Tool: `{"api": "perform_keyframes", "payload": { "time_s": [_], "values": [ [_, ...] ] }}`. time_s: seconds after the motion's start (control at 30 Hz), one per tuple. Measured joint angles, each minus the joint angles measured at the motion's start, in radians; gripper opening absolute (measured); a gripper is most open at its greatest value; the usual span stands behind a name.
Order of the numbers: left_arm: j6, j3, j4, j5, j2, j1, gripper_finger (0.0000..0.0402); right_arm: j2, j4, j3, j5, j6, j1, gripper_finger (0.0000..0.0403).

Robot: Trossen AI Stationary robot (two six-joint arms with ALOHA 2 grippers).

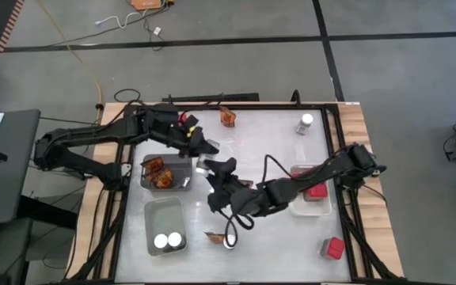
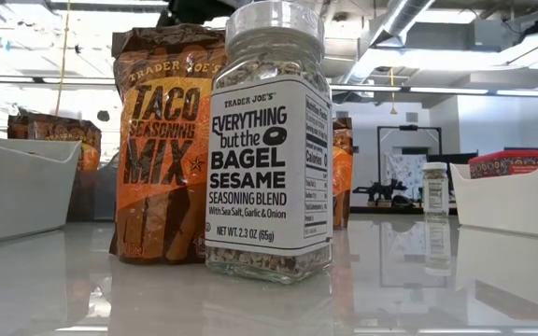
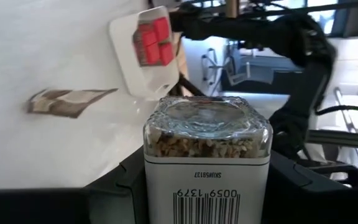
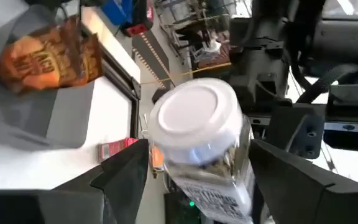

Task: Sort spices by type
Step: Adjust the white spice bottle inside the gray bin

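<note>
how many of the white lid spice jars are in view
5 jars: two in the clear tray, one close to the low camera, one at the far right corner, one between the left hand and right hand. The arms may hide more.
</note>
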Motion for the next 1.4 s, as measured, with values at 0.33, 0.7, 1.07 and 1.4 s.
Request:
{"api": "perform_keyframes", "payload": {
  "time_s": [0.33, 0.7, 1.07, 1.4],
  "values": [
    [-0.018, -0.001, 0.068, -0.002, 0.017, -0.019, 0.0189, -0.003, 0.069, 0.005, -0.011, 0.091, -0.025, 0.0306],
    [-0.081, -0.003, 0.221, 0.007, 0.019, -0.020, 0.0189, -0.007, 0.084, 0.007, 0.034, -0.125, -0.020, 0.0292],
    [-0.075, -0.003, 0.236, 0.027, 0.020, -0.026, 0.0189, -0.004, 0.102, 0.007, 0.106, -0.231, -0.034, 0.0290],
    [-0.051, -0.005, 0.234, 0.032, 0.020, -0.028, 0.0222, -0.003, 0.102, 0.006, 0.115, -0.213, -0.034, 0.0232]
  ]
}}
